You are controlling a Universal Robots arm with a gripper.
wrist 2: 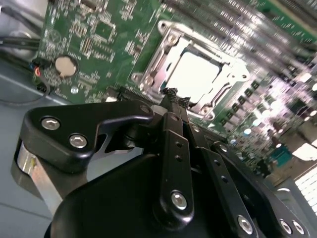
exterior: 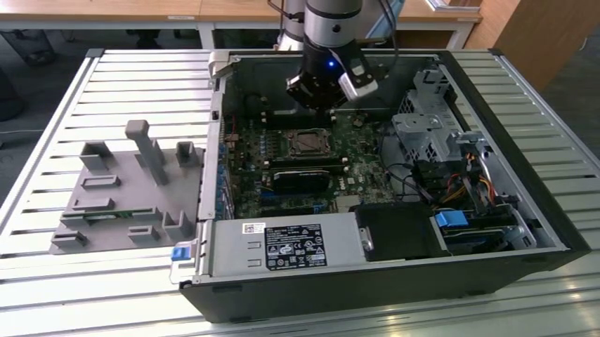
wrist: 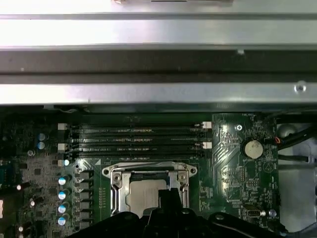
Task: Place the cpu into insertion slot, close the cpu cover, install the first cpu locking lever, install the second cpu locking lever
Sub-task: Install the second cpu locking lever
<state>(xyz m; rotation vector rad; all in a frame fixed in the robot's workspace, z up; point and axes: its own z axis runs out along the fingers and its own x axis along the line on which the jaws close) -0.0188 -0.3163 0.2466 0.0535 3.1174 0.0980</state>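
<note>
CPU [wrist: 147,196] lay seated in the insertion slot [wrist: 148,191], its pale metal face bright under the light in both wrist views. It looked light, thin and rigid, with a slick top and delicate contacts beneath; I judged it best gripped by two opposite edges and kept level, never pressed on the face. The cpu cover [wrist 2: 198,74], a thin silver frame, appeared already folded down around the chip, though glare made that hard to confirm. It would handle as stiff, springy sheet metal, best pushed at its free edge.

Nearest the camera in the second wrist view, the gripper [wrist 2: 172,94] had its black fingertips [wrist 2: 171,92] drawn together, nothing visible between them, poised just above the socket's edge. In the exterior view the gripper [exterior: 317,105] hung over the motherboard [exterior: 370,165] inside the open computer case [exterior: 506,232]. Beyond the socket ran the long memory slots [wrist: 133,139], and off the case sat a grey fixture tray [exterior: 122,189].
</note>
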